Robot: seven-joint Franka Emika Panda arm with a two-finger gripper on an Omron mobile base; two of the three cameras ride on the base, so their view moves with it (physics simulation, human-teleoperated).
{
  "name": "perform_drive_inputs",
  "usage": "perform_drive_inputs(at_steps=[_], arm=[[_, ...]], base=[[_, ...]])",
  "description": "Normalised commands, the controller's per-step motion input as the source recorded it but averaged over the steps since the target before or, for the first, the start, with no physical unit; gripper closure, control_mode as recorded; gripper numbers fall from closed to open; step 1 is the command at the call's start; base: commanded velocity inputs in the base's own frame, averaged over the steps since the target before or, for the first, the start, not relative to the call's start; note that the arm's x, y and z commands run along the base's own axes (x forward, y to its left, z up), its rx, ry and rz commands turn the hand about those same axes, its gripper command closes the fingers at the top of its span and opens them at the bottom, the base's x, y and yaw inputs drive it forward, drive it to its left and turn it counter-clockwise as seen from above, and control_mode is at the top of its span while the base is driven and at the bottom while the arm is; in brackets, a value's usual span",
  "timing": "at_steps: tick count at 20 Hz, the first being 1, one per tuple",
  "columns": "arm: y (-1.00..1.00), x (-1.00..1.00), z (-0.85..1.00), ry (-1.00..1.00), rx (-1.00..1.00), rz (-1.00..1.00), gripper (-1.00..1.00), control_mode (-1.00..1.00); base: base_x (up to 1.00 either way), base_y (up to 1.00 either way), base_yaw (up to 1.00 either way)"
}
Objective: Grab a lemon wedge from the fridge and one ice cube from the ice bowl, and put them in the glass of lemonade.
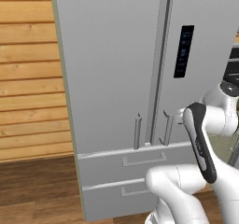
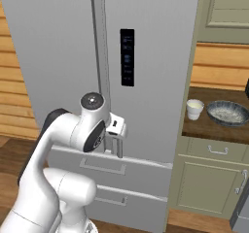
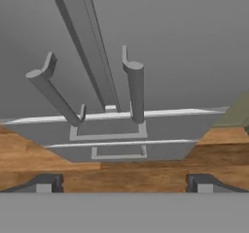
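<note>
Straight ahead stands the fridge, its two upper doors and both lower drawers closed, a black panel on the right-hand door. Right of the fridge runs a dark counter over olive-green cabinets. On that counter sits the ice bowl, and between it and the fridge, just beside the bowl, the glass of lemonade. Near the top of the fridge's right door handle hovers the gripper, its fingertips spread wide and holding nothing. No lemon wedge can be made out with the doors closed.
</note>
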Motion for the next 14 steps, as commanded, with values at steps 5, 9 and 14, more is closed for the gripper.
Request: perform_drive_inputs(at_steps=[5,9,14], arm=[[0.0,0.42,-0.32,-0.14,0.0,0.0,-1.0,-1.0],[0.0,0.44,-0.26,-0.14,0.0,0.01,-1.0,-1.0],[-0.01,0.52,-0.13,0.0,0.0,0.02,-1.0,-1.0]], base=[[0.0,0.0,0.0],[0.0,0.0,0.0],[0.0,0.0,0.0]])
